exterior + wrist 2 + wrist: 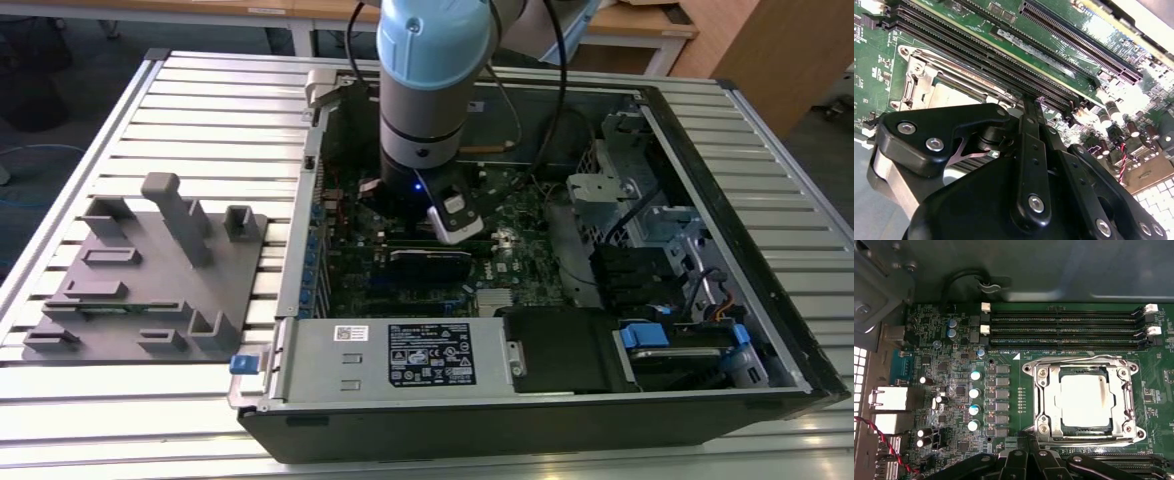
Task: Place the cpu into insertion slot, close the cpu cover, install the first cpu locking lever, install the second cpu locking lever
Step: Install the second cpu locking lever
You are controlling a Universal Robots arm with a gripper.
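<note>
gripper [1029, 107]: fingers look pressed together with nothing pinched, tip low over the board right at the edge of the socket.

cpu [1085, 399]: already seated in the socket, silver top showing through the window.

cover [1041, 395]: seems folded down around the cpu, though I can't say it's fully flat.

levers [1074, 359]: thin wire runs along the socket edge toward the RAM slots [1064, 330]; can't tell if it's hooked.

risk: tip slips off a springy lever and hits the caps [975, 392] beside the socket, or the lever pops back and lifts the cover.

case [747, 390]: arm [427, 90] reaches down inside.
</note>
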